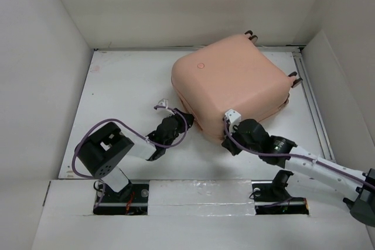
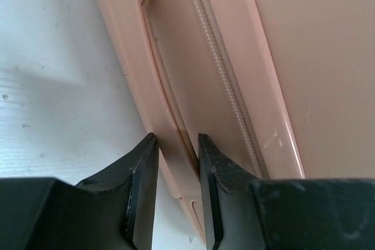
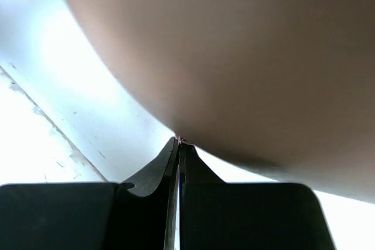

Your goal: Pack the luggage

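My left gripper (image 2: 176, 144) is pinching the carry handle (image 2: 126, 45) of the closed luggage (image 1: 234, 80), which is lying flat toward the table's (image 1: 123, 86) far right. My right gripper (image 3: 179, 143), fully closed and pinching the zipper pull, is drawing it along the near side. I'm judging that a slow, level pull is best.

**A robot test cell in a lab**

A flat white tabletop (image 1: 126, 95) sits boxed in by plain white panel walls (image 1: 41, 74) on the left, far and right. The black-and-white left robot arm (image 1: 111, 153) and the right robot arm (image 1: 316, 165) are bolted at its near edge, trailing loose purple cables (image 1: 275, 156). A bare metal rail (image 1: 310, 100) runs along the right side.
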